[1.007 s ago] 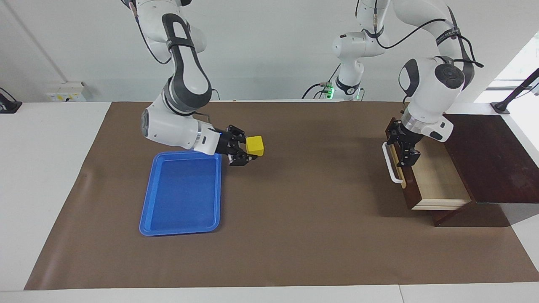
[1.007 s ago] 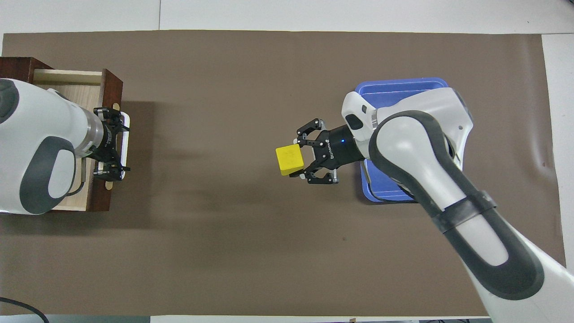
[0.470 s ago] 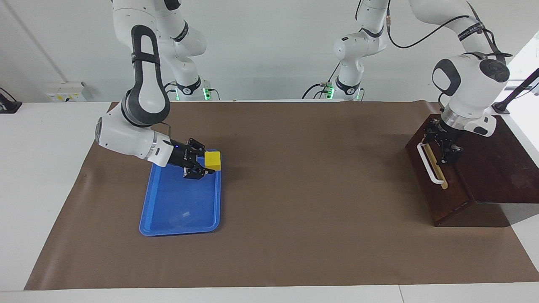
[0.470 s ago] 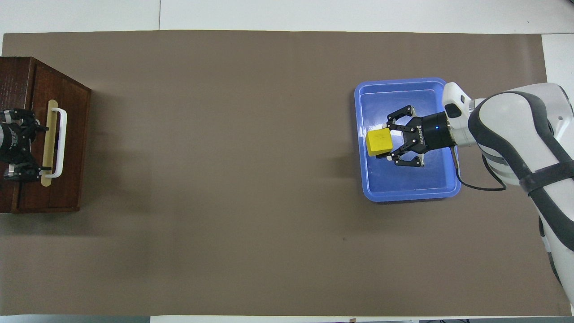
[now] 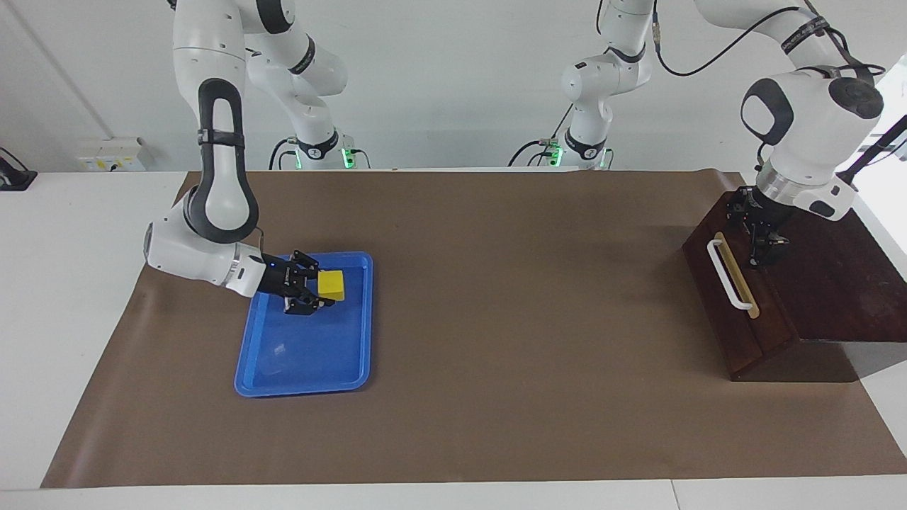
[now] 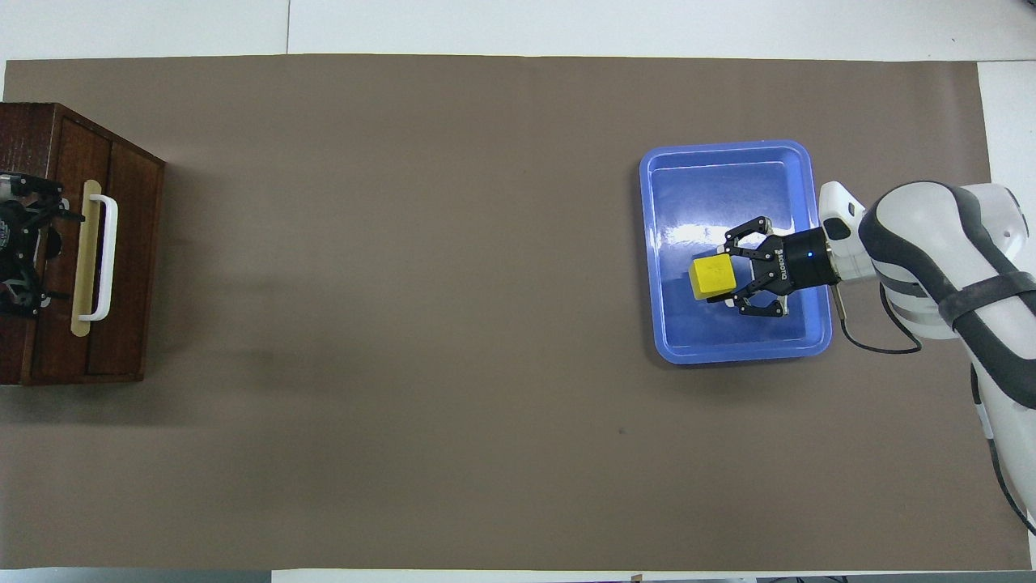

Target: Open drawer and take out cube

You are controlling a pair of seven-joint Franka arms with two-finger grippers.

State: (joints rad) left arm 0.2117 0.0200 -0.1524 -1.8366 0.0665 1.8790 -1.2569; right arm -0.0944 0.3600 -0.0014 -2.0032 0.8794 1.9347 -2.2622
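The yellow cube point(image 5: 331, 285) point(image 6: 712, 278) hangs low over the blue tray point(image 5: 283, 368), in the half nearer the robots, and my right gripper point(image 5: 326, 287) point(image 6: 717, 277) is shut on it. Whether the cube touches the tray floor I cannot tell. The drawer point(image 5: 716, 301) point(image 6: 129, 259) is pushed shut into the dark wooden box, its white handle point(image 5: 730, 275) facing the table's middle. My left gripper point(image 5: 765, 251) point(image 6: 36, 247) stands open over the box's top just above the handle, holding nothing.
The dark wooden box point(image 5: 836, 283) stands at the left arm's end of the brown mat point(image 5: 496, 319). The blue tray point(image 6: 736, 350) lies at the right arm's end. White table surface borders the mat.
My right arm carried the cube from mid-table back over the tray and lowered it. The drawer, open a second ago, is now shut, and my left gripper has drawn back over the box top.
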